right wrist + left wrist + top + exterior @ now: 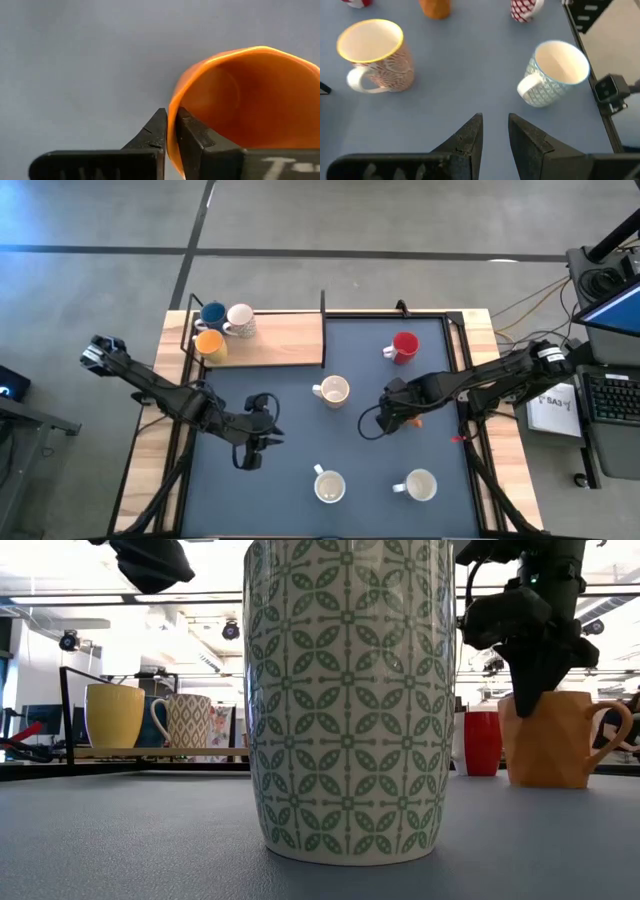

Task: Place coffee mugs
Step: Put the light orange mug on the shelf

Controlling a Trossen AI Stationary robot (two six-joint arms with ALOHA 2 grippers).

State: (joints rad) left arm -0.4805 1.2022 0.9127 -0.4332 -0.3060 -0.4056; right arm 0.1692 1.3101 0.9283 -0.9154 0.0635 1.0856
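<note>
An orange mug (550, 745) (240, 95) stands on the blue mat with my right gripper (527, 690) (393, 418) shut on its rim. My left gripper (495, 132) (255, 442) hovers over the mat's left half, narrowly open and holding nothing. Loose on the mat are a red mug (405, 347), a cream mug (333, 392) and two white mugs (330, 486) (420, 485). A blue mug (212, 314), a white mug (240, 321) and a yellow-orange mug (210, 345) stand on the wooden shelf (285, 345). My right gripper pinches the orange mug's wall at the rim (172, 112), one finger (195, 137) inside the mug and the other finger (150, 135) outside. The fingers come from above, pointing down. The mug is upright, handle toward the table's right, its base seemingly on the mat.
The green-patterned mug (345, 700) stands right in front of the low camera and hides the middle of the table. A black frame (323, 305) borders the shelf and the mat. The cream mug stands roughly between the two grippers and the two white mugs toward the near edge.
</note>
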